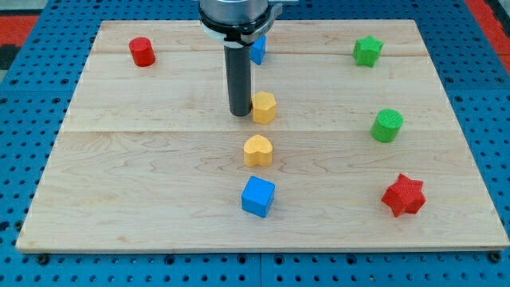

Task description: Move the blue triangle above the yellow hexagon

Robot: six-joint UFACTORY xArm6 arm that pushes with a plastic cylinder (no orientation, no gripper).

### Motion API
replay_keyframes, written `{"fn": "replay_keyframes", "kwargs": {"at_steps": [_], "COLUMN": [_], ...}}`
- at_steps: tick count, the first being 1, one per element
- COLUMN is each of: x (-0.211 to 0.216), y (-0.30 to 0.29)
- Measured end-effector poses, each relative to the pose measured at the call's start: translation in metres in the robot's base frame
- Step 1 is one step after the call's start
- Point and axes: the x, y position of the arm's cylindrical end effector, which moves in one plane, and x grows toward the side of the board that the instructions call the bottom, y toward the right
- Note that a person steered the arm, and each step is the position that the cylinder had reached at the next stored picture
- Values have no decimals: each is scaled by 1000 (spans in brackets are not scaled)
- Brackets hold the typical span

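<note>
On board [119, 159]: two each of blue, yellow, green, red blocks.

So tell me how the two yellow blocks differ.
The yellow hexagon has flat angled sides; the yellow heart has rounded lobes and a notch. The hexagon lies nearer the view's top, the heart below it. My tip is right beside the hexagon's left side, apart from the heart. Both share colour and similar size.
</note>
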Motion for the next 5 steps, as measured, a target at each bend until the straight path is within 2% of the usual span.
{"fn": "replay_keyframes", "kwargs": {"at_steps": [1,2,3,4,5], "x": [-12,-68,-153,-214,-214], "y": [-10,-32,-38,-25,18]}}
